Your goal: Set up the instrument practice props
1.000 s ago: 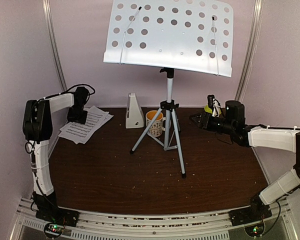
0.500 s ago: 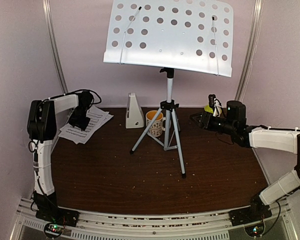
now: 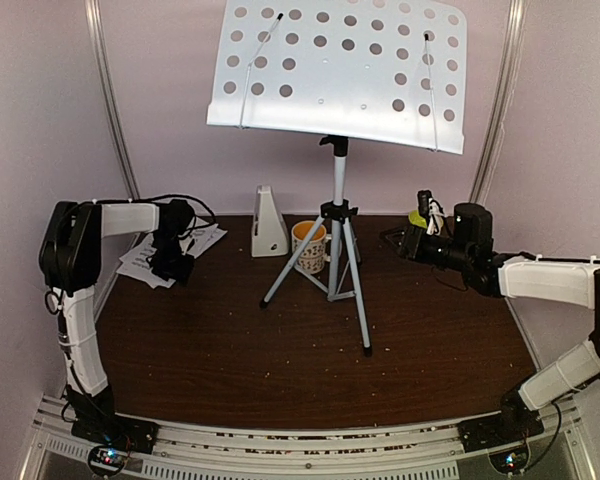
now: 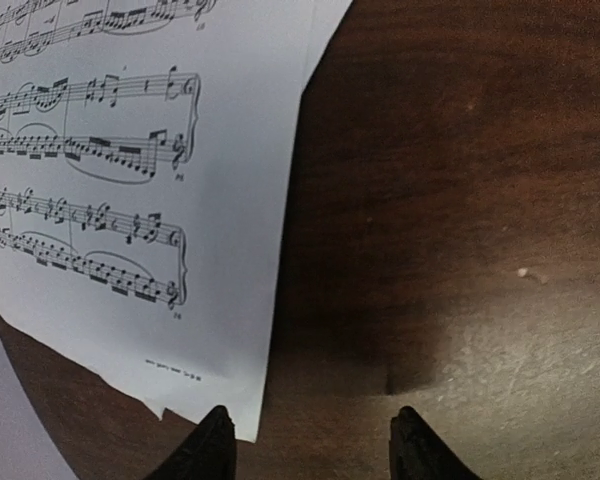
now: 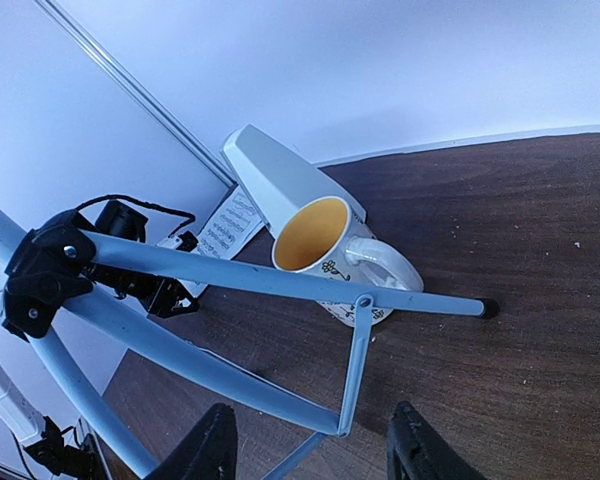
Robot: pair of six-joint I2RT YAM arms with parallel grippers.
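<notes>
Left fingers (image 3: 173, 265) have swung off the middle of the sheets (image 3: 137, 264) and dropped to their near-right corner, just above the bench (image 3: 280, 350); the right arm has hardly shifted. In the left wrist view those fingers are spread with only bare wood between them, and the top sheet's (image 4: 130, 200) torn lower corner lies just beside one tip. The right fingers (image 3: 402, 240) hang released too, well above the bench by the tripod, grasping nothing. As for progress, the stand (image 3: 340, 75) is up on its tripod but its desk is bare, and both sheets lie flat at the far left of the bench. The metronome (image 3: 269, 225) sits at the back, next to the mug (image 3: 307, 243). So I judge the task barely begun, with the sheets yet to be lifted onto the desk. They lie skewed, long axis running from near-left to far-right, and the staves end toward the fingers.
</notes>
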